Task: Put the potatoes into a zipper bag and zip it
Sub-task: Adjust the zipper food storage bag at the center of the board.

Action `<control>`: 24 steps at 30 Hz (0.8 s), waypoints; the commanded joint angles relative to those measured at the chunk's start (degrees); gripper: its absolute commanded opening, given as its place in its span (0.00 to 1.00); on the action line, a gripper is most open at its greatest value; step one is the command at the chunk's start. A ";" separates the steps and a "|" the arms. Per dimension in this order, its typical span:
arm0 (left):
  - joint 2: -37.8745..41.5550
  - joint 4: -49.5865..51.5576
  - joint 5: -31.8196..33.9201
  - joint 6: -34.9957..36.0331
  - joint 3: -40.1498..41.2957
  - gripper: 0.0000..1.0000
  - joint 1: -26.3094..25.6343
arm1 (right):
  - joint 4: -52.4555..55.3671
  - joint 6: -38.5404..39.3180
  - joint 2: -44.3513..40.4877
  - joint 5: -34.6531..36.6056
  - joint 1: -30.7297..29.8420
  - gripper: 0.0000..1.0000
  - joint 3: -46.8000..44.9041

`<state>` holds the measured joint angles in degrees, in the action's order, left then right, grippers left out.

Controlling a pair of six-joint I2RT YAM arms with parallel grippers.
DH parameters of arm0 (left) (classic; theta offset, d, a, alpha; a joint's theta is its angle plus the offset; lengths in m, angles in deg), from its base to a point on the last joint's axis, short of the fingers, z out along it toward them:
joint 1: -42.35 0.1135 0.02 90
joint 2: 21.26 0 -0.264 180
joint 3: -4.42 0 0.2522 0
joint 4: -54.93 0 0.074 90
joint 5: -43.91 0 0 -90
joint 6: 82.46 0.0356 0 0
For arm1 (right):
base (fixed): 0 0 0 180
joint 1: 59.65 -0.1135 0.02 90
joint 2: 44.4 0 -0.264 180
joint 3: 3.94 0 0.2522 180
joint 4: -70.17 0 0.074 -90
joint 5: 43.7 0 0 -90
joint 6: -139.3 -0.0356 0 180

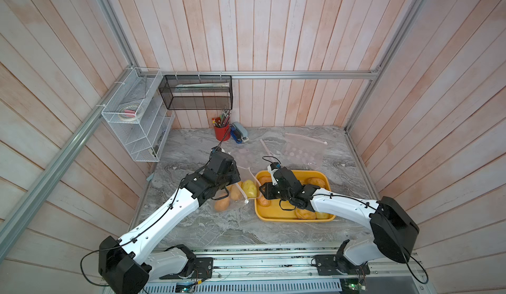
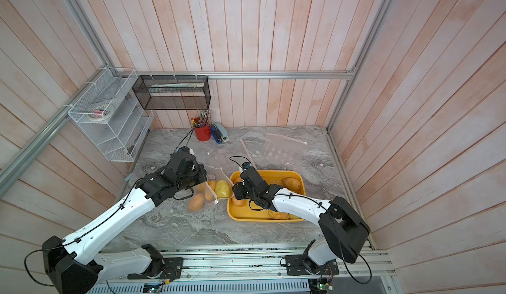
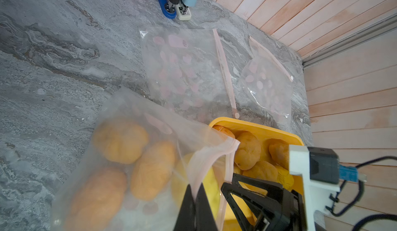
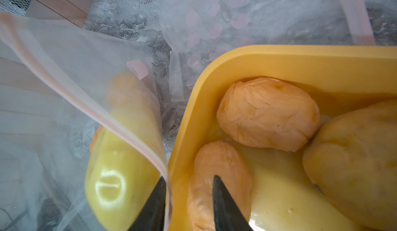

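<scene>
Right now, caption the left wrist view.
Left claw pinches the bag rim; potatoes inside, more in the yellow tray.

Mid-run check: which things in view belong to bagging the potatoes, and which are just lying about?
In use:
zipper bag, pinched by the left gripper; potatoes inside it; more potatoes in the yellow tray; right gripper.

Lying about:
spare bag; second spare bag; red pen cup; staplers; white wire rack; black mesh rack.

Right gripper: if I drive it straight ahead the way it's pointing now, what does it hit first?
Likely the rim of the yellow tray, which lies between the fingers of the right gripper, then the orange potato just inside it. Depth is hard to judge.
</scene>
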<state>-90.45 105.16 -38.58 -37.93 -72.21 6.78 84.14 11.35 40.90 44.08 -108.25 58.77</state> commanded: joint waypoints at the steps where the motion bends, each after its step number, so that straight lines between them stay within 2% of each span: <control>1: 0.93 -0.80 -0.43 -0.05 0.91 0.00 0.33 | -2.55 -0.54 2.15 -2.62 0.35 0.34 2.18; 3: 0.79 -0.79 -0.81 0.08 0.80 0.00 0.39 | -3.20 -0.45 3.25 -3.90 0.35 0.31 2.76; 8: 0.93 -0.70 -0.32 -0.05 0.85 0.00 0.42 | -2.60 -0.23 4.01 -3.86 0.40 0.01 4.12; 19: 3.71 0.14 -1.84 -0.84 1.01 0.00 0.50 | 2.21 0.54 -2.82 0.83 -0.13 0.00 7.22; 24: 7.23 -0.14 -0.46 -1.93 2.27 0.00 0.50 | 5.90 2.79 -4.22 4.03 -1.78 0.00 11.89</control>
<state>-85.35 105.27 -39.65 -38.78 -71.45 7.09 87.29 12.13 38.16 44.87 -108.97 67.60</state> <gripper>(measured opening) 0.047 0.043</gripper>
